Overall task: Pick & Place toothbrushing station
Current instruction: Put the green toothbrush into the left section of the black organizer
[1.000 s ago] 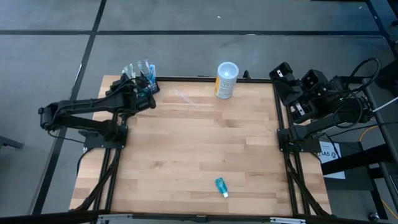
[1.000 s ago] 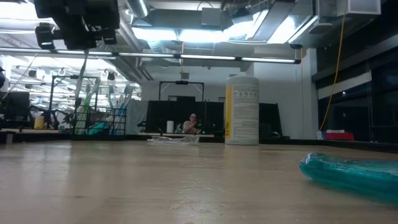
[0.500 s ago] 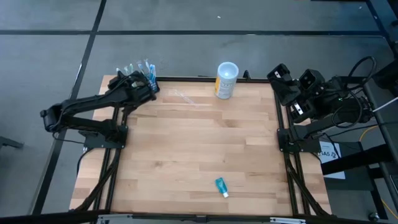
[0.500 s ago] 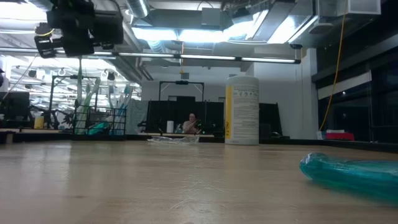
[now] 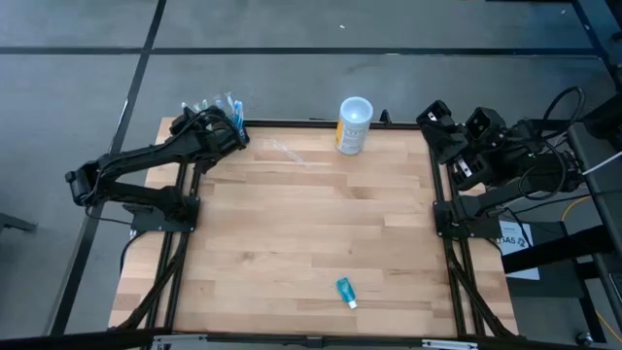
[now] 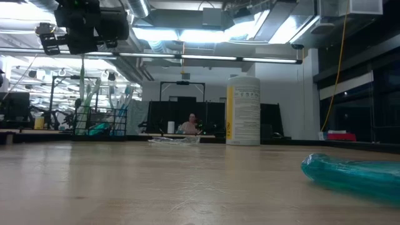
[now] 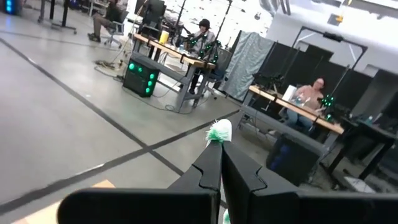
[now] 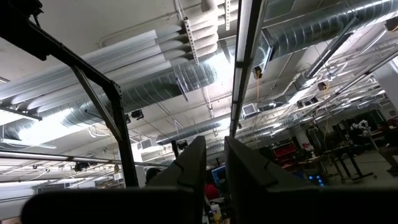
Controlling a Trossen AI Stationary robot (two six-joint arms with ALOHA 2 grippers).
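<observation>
At the far left corner of the wooden table (image 5: 301,224), the toothbrushing station (image 5: 222,122) sits right on the edge, its toothbrushes (image 6: 94,103) standing upright, green and blue heads showing. The left gripper (image 5: 216,131) hangs directly over it with its fingers (image 7: 211,171) clenched together; one green brush head (image 7: 219,131) shows just past their tips, though I cannot tell whether a bristle or handle is pinched between them. From table height the left wrist sits above the brush tops, apart from the black block itself.

The right gripper (image 5: 437,124) waits off the far right edge, tilted up at the ceiling (its fingers (image 8: 193,165) stand slightly apart with nothing between them).

Judging from this, the station is not yet grasped. The main risk is the descent: closed fingers coming down among the upright brushes could knock them over or shove the light block off the table's edge, since it stands so close to the rim. Opening too late would cause that. A white-and-yellow cup (image 5: 354,124), a clear wrapper (image 5: 288,152) and a teal tube (image 5: 346,291) lie well apart.
</observation>
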